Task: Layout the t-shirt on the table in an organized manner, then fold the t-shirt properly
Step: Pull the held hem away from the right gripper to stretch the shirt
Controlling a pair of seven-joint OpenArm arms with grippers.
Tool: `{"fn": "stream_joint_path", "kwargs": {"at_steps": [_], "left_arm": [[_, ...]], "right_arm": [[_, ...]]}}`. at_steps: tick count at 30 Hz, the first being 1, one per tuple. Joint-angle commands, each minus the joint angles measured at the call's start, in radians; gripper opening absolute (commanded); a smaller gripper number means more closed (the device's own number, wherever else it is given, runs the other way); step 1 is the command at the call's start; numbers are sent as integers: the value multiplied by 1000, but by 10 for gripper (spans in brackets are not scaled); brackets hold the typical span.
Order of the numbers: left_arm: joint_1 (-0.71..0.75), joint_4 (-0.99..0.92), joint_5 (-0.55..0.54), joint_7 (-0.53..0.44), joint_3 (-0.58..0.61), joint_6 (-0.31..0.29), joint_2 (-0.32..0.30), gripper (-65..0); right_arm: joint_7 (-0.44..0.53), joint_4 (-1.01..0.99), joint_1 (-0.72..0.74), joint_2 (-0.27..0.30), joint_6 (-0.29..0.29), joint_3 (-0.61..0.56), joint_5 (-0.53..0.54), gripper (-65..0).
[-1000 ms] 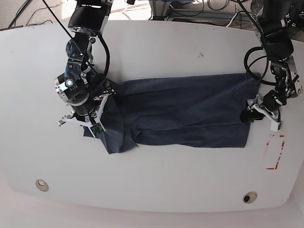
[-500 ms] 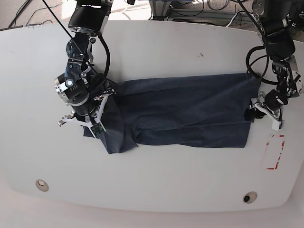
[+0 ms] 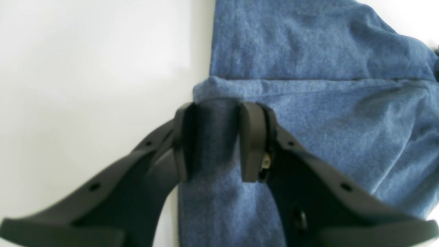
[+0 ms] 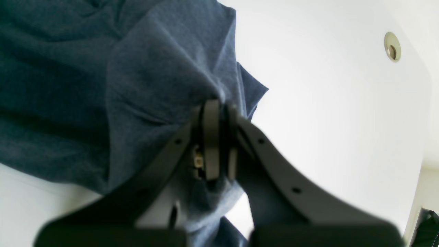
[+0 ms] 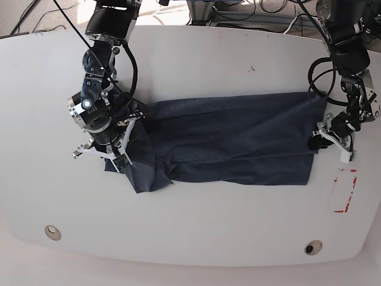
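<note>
The right gripper is pressed together on the t-shirt, and the left gripper stands part-open around its hem edge. The t-shirt lies with its long axis across the table, from one gripper to the other.

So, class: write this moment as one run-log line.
phase: grasping | left gripper: straddling t-shirt edge, gap showing | right gripper: shut on t-shirt | t-shirt: on table
</note>
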Motion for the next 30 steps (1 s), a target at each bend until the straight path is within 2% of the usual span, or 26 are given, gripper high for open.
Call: {"fn": "stream_joint_path", "kwargs": {"at_steps": [1,4,13,22,30], "left_arm": [[-21,15,-17,-15,-4,-4,-21,-556],[-23,15,-17,-15,-4,-3,-21,-650],[-21,41,-17,-17,-4,-3,-21,-650],[49,272,-18,-9,-6,-3,-21,-650],[120,473,-15,-9,-6,-1,-21,-650]], "right_arm": [[21,21,17,3,-6,1,6,-650],[21,21,17,3,-6,1,6,-650],[21,21,17,3,-6,1,6,-650],[21,67,17,3,-6,1,7,-650],[21,106,19,-21,-6,-1,-2,-650]]}}
